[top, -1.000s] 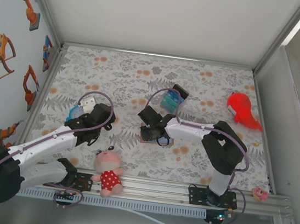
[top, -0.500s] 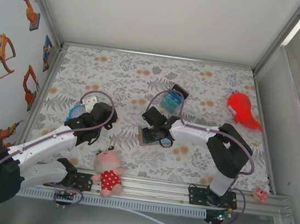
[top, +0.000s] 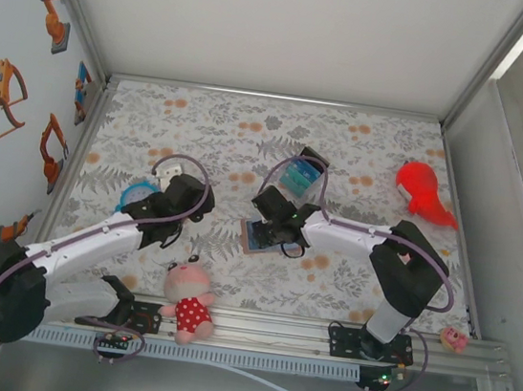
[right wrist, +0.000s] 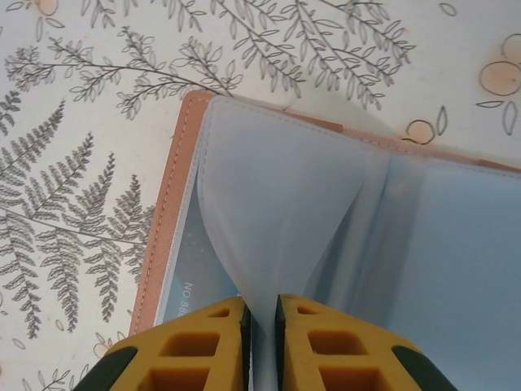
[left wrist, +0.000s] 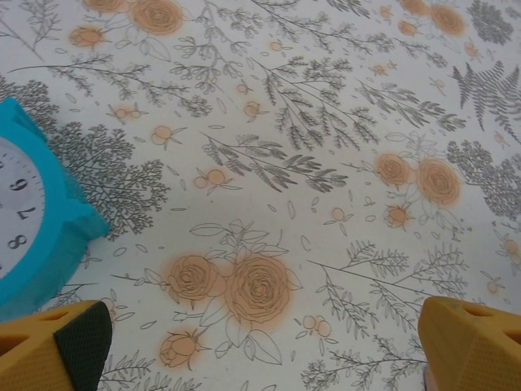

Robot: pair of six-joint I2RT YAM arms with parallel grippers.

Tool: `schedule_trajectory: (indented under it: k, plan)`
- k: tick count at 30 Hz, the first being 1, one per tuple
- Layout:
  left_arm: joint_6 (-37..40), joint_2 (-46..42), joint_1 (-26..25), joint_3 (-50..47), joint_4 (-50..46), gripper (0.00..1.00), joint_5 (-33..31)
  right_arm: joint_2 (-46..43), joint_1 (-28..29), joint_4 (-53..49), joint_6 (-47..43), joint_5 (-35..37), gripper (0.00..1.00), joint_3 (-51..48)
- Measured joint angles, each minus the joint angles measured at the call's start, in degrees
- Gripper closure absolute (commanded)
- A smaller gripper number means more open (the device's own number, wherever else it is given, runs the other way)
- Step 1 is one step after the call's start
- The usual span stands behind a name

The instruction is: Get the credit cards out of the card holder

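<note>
R jaws pinched a clear sleeve inside the open card holder.
Your right gripper sat nearly closed on the clear sleeve, pulling it up off the card below. The card holder, mid-table, showed more blue-grey inside than a sec earlier, so I'd say access was opening, but no card was out yet. Card print read "NO. B…", rest hidden. Your left gripper hung wide, empty, beside the clock, whose 7 and 8 were legible.

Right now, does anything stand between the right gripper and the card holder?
Nothing visible does. The right gripper is at the open card holder, its jaws pinched on a clear plastic sleeve inside it, lifting the sleeve off the page below.
</note>
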Motion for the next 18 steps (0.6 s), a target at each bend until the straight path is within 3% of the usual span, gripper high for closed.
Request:
schedule_trajectory:
  k: [8, 14, 18]
  plan:
    - [2.23, 3.48, -3.02, 2.43, 1.03, 0.03, 0.2, -1.09, -2.32, 0.35, 2.05, 0.22, 0.76, -2.23]
    - [3.61, 6.16, -5.07, 4.55, 1.18, 0.03, 0.13, -3.69, -5.79, 3.5, 4.0, -1.62, 0.9, -6.01]
    - [4.42, 7.96, -6.23, 5.86, 1.36, 0.03, 0.0, -5.29, -8.94, 7.39, 5.57, -5.86, 0.91, -9.2]
